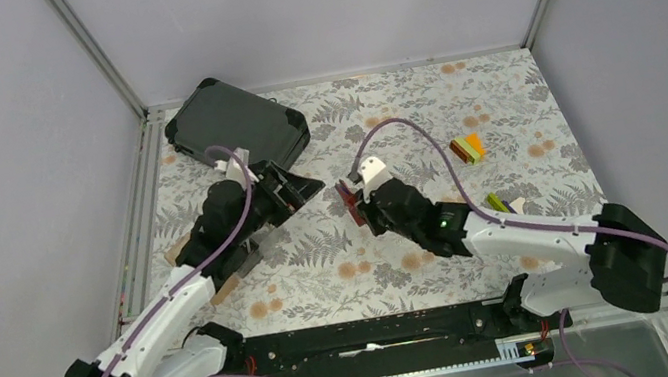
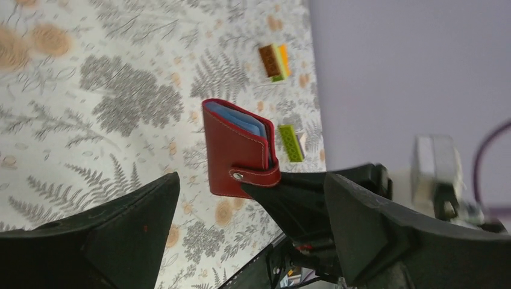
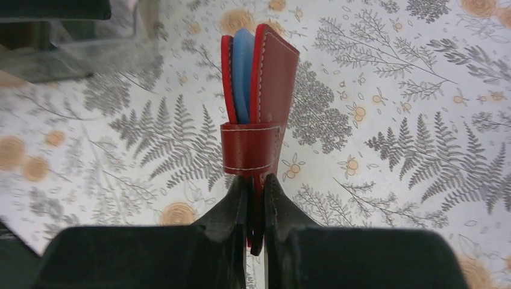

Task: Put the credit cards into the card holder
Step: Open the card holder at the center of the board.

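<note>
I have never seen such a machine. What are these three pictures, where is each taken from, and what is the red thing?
These are two robot arms fixed at the near edge of a table with a fern-print cloth. One picture looks down from above; the other two come from small cameras on each wrist.

The right gripper has its jaws shut on the snap-tab end of the red card holder, holding it above the cloth. A blue card sits inside it. The left gripper is open and holds nothing.

Also on the table: a dark case at the far left and small coloured blocks on the right.
</note>
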### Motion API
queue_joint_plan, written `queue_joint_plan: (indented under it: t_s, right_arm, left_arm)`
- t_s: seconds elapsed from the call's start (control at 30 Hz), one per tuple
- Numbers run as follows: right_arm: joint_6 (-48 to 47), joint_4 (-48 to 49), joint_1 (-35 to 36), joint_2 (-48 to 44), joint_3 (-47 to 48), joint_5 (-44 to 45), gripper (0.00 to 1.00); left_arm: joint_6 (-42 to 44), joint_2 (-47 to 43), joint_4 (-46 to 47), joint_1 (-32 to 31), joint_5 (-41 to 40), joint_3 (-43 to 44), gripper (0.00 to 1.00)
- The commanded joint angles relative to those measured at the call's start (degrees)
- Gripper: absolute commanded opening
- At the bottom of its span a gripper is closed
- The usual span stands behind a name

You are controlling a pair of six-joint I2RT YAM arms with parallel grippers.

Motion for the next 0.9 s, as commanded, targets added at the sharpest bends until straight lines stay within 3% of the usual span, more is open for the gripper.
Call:
queue_joint_plan:
  t_s: [0.0,0.2,0.5,0.87]
  right_arm:
    - [6.8,9.4,-4.2,-6.5,-2.3,-13.4,0.0]
    - [11.4,16.1,-7.7,-8.7,-4.3,-28.7,0.0]
    - [17.3,22.1,-11.2,-9.3,-6.2,-41.2,0.0]
    - [19.6,25.5,-12.2,-8.6,-6.1,-47.0,0.0]
  left_arm:
    - [5.7,-4.0,6.3,-0.2,2.3,-1.4,0.9]
    - [3.3,-3.0,22.7,-2.6,13.7,-6.2,0.68]
    - [7.4,-6.3,19.8,-4.1,15.7,-5.7,0.43]
    - [12.0,-8.8,8.3,-5.2,9.4,-3.9,0.42]
